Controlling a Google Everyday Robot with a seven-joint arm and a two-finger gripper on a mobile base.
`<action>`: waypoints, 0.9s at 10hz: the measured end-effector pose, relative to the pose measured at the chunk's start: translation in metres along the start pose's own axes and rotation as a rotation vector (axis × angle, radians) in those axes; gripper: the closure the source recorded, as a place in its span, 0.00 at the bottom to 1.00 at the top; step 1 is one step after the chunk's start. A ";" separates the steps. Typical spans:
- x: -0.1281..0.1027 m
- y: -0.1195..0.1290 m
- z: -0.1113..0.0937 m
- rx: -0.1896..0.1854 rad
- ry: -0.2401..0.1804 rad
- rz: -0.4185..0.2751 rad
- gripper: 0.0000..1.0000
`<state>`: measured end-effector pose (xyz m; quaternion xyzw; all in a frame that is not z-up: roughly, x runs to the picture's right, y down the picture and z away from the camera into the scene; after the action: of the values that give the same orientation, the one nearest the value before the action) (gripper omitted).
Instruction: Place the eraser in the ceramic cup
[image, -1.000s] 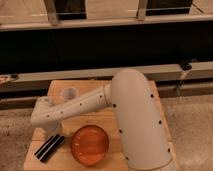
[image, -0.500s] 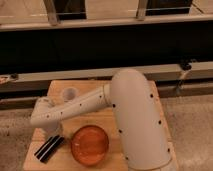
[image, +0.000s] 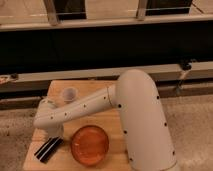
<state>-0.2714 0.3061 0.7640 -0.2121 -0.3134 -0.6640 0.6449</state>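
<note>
The eraser (image: 48, 149), a flat black block with pale stripes, lies at the front left corner of the wooden table (image: 92, 88). The ceramic cup (image: 69, 94), small and whitish, stands upright near the table's back left. My white arm reaches from the right across the table to the left side. My gripper (image: 54, 135) hangs from the wrist just above the eraser's far end, and the arm largely hides it. The cup is well behind the gripper.
A large glossy orange bowl (image: 90, 145) sits right of the eraser at the table's front, close to the gripper. A dark low wall and rail (image: 105, 50) run behind the table. Speckled floor (image: 190, 115) surrounds it.
</note>
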 end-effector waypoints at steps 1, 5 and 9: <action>-0.002 -0.002 0.000 0.009 0.004 0.008 0.20; -0.005 -0.005 0.000 0.023 0.022 0.064 0.20; -0.009 -0.011 0.005 -0.017 0.041 0.152 0.20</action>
<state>-0.2820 0.3161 0.7600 -0.2270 -0.2777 -0.6200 0.6978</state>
